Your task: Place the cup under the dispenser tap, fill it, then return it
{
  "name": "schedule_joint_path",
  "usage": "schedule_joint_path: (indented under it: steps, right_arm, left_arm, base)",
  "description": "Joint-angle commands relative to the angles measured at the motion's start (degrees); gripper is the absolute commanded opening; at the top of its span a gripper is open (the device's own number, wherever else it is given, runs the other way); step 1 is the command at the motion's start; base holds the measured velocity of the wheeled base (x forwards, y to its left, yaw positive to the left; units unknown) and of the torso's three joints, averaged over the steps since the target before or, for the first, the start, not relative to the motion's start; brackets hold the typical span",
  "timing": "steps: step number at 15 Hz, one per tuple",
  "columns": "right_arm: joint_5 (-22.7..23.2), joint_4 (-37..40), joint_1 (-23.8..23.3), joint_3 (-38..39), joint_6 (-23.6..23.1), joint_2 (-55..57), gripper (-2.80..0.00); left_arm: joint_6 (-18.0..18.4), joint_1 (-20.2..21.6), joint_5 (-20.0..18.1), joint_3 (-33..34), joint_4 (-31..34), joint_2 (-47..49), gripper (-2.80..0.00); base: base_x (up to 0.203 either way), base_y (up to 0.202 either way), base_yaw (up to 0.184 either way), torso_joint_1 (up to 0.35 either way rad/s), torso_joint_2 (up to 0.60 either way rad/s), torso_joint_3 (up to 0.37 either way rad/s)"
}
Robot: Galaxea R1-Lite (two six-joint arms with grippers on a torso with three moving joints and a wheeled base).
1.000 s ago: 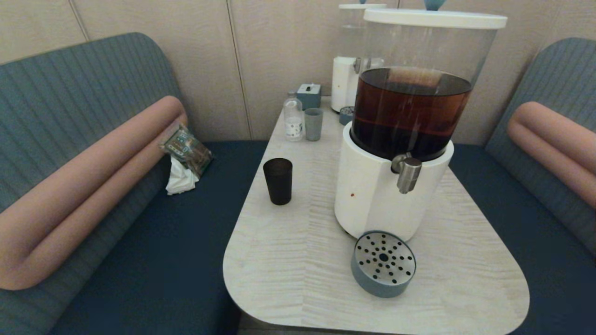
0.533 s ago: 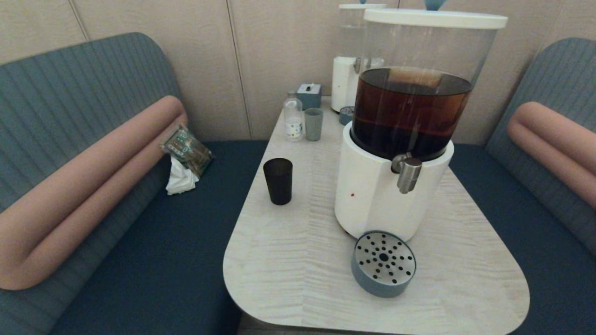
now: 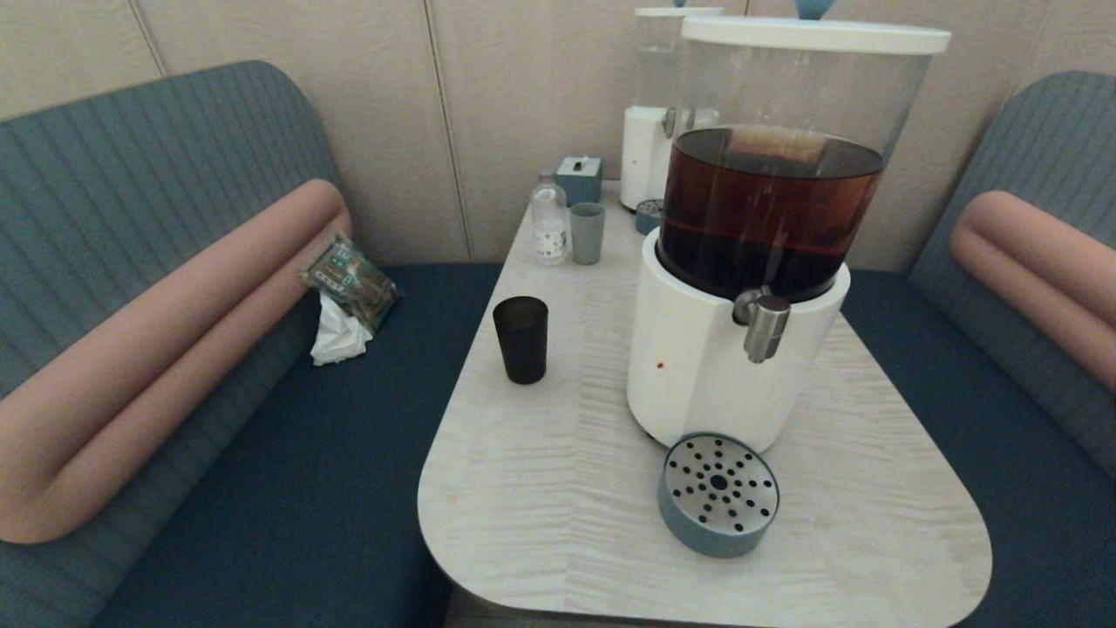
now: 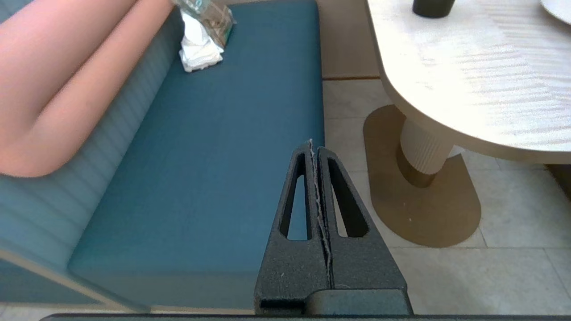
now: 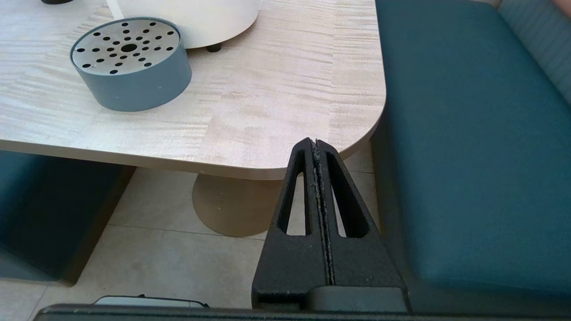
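The matte black cup [image 3: 520,339] stands upright on the pale table [image 3: 540,523], left of the large dispenser's white base [image 3: 697,366]. Its foot also shows in the left wrist view as the cup [image 4: 432,7]. The brushed-steel dispenser tap [image 3: 765,327] juts from the base, above the round blue drip tray [image 3: 717,494], which has nothing on it. Dark brown liquid fills about the lower half of the clear tank [image 3: 772,209]. Neither arm shows in the head view. My left gripper [image 4: 313,149] hangs shut over the bench seat, below the table's near left edge. My right gripper [image 5: 314,143] is shut, by the table's near right corner.
At the table's far end stand a grey-green cup [image 3: 587,233], a small bottle [image 3: 548,218], a blue box [image 3: 579,179] and a smaller clear-liquid dispenser [image 3: 649,139]. A packet and white tissue [image 3: 344,296] lie on the left bench. Blue benches flank the table; its pedestal [image 4: 424,147] stands on the tiled floor.
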Motion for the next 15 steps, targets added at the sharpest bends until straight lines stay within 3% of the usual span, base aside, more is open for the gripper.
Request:
schedule_joint_path:
  steps: [1,15]
  right_arm:
    - [0.0,0.0,0.0,0.0,0.0,0.1,-2.8]
    - [0.0,0.0,0.0,0.1,0.0,0.1,-2.8]
  left_arm:
    - [0.1,0.0,-0.2,-0.4,0.3,0.1,-2.8]
    - [-0.3,0.0,0.0,0.0,-0.7,0.1,-2.8]
  base:
    - [0.0,0.0,0.0,0.0,0.0,0.0]
    - [0.0,0.0,0.0,0.0,0.0,0.0]
